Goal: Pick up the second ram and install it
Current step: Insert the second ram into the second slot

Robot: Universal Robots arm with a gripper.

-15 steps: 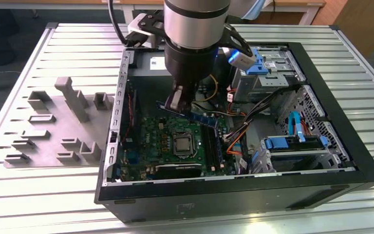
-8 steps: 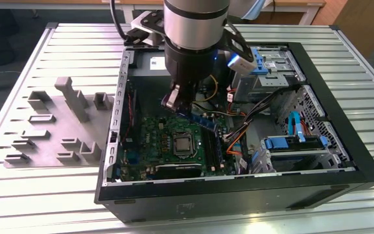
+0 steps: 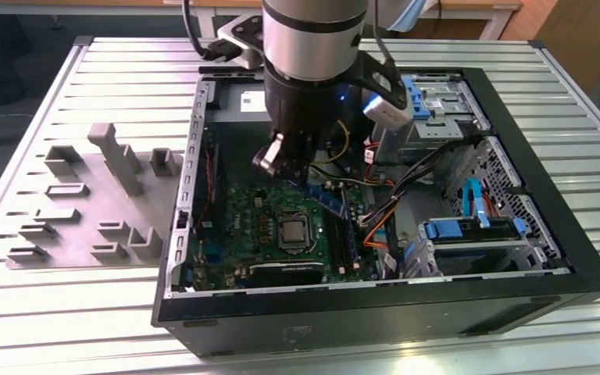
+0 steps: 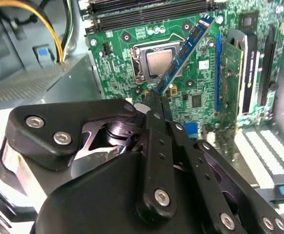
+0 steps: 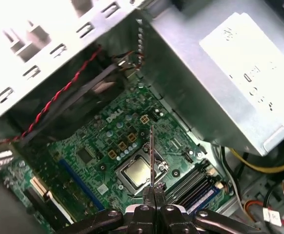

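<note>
My gripper (image 3: 282,162) hangs inside the open computer case (image 3: 383,305), above the green motherboard (image 3: 240,223). It is shut on the second ram (image 3: 326,201), a thin blue strip that juts out from the fingertips and hangs in the air over the board. In the second wrist view the ram (image 4: 183,51) runs from the gripper (image 4: 154,95) across the processor socket (image 4: 157,61), its far end near the black memory slots (image 4: 147,13). In the first wrist view the ram (image 5: 152,156) shows edge-on, rising from the gripper (image 5: 154,189), with the memory slots (image 5: 196,181) beside it.
A grey power supply (image 5: 230,73) and yellow cables (image 4: 63,29) stand close to the gripper. Drive bays with blue tabs (image 3: 467,226) and loose cables (image 3: 389,199) fill the case on the exterior view's right. A grey fixture plate (image 3: 81,203) lies on the slatted table outside the case.
</note>
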